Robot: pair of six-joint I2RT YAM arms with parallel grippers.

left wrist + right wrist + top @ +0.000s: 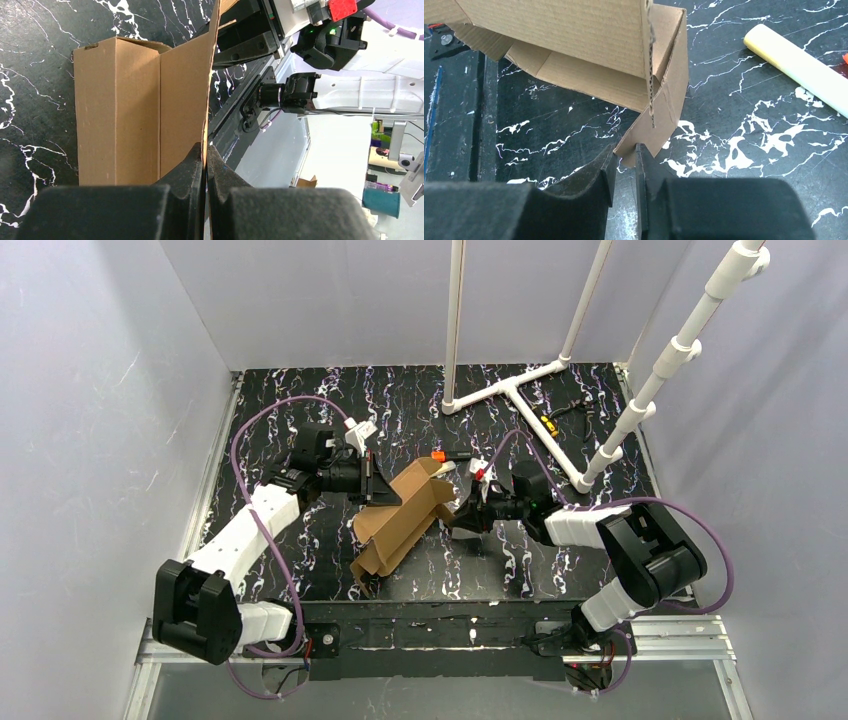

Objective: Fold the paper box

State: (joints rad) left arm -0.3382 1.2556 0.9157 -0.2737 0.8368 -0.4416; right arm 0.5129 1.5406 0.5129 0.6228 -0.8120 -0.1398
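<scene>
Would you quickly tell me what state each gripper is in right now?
Left gripper: closed on an edge of the cardboard box.
Right gripper: jaws slightly apart, box corner at them, not clamped.

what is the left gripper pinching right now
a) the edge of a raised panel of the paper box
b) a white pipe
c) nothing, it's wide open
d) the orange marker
a: in the left wrist view the left gripper has its jaws closed on the thin edge of a raised panel of the paper box.
</scene>
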